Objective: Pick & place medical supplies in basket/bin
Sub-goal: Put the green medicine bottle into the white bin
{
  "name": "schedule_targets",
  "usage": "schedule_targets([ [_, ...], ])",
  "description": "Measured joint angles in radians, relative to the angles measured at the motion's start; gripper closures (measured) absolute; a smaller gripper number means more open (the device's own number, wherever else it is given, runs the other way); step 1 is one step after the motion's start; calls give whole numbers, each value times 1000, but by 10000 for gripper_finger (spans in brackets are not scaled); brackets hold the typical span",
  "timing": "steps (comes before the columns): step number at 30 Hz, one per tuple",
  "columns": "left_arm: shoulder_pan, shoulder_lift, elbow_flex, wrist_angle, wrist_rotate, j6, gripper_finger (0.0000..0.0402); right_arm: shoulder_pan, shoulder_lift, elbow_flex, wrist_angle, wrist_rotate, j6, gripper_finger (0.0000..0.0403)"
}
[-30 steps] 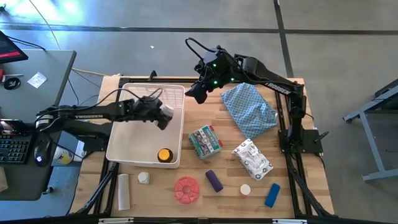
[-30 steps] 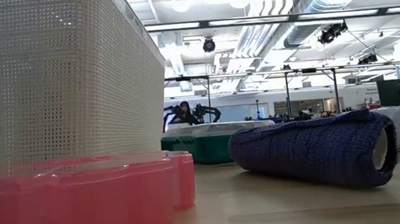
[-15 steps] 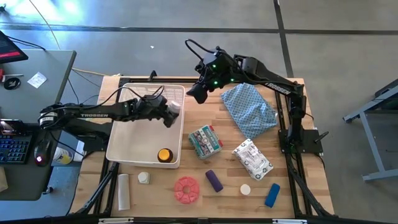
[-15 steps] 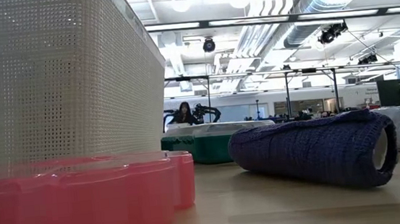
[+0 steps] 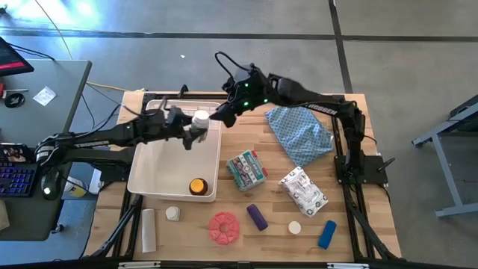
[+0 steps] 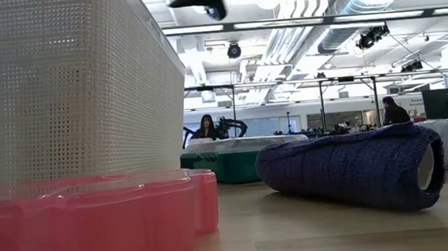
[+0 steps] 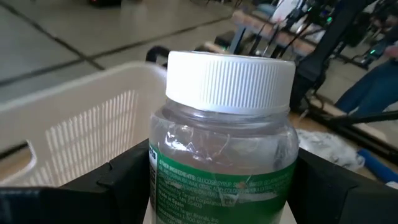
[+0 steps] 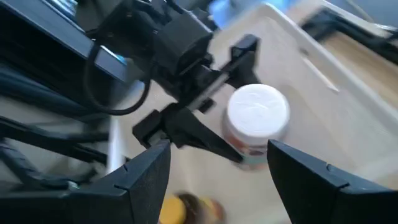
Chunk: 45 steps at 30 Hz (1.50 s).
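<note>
Jaws of the left gripper (image 5: 196, 133) closed on a clear plastic jar with ribbed white cap and green-and-white label (image 7: 224, 140), one dark finger (image 7: 127, 180) pressed to each side of the jar body. Jaws of the right gripper (image 5: 219, 116) spread apart, holding nothing, visible in the right wrist view as two dark fingers (image 8: 146, 180) framing the jar's white cap from farther off.

Landmark: large white rectangular plastic bin with slotted lattice walls (image 5: 160, 181), on the wooden table (image 5: 351, 232).
- Held jar raised above the bin's far right corner, inside the rim line; left gripper with it.
- Right gripper just beyond the bin's far right corner, near the held jar, apart from it.
- Amber bottle with yellow cap (image 5: 197, 185) inside the bin, at its near right corner.
- Small white-capped jar (image 5: 172, 214) and white cylinder (image 5: 149, 229) on the table just in front of the bin.
- Red plastic disc (image 5: 224, 227), purple cylinder (image 5: 257, 217), second white-capped jar (image 5: 295, 227) and blue cylinder (image 5: 326, 234) in front and to the right of the bin.
- Green-and-white printed packet (image 5: 246, 169) just right of the bin; white printed packet (image 5: 303, 190) farther right.
- Blue patterned cloth (image 5: 300, 131) well to the right of the bin.
</note>
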State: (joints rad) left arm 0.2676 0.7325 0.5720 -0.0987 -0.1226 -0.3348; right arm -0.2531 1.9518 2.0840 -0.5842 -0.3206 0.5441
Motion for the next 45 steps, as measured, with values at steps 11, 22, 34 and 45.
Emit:
schedule_targets([
  [11, 0, -88, 0, 26, 11, 13, 71, 45, 1, -171, 291, 99, -179, 147],
  [22, 0, -179, 2, 242, -98, -47, 71, 75, 1, -171, 271, 156, -244, 146],
  [34, 0, -163, 2, 375, -156, -214, 71, 77, 1, -170, 463, 241, -265, 83],
  [45, 0, -65, 2, 524, -165, -250, 71, 77, 6, -170, 506, 252, -237, 41],
])
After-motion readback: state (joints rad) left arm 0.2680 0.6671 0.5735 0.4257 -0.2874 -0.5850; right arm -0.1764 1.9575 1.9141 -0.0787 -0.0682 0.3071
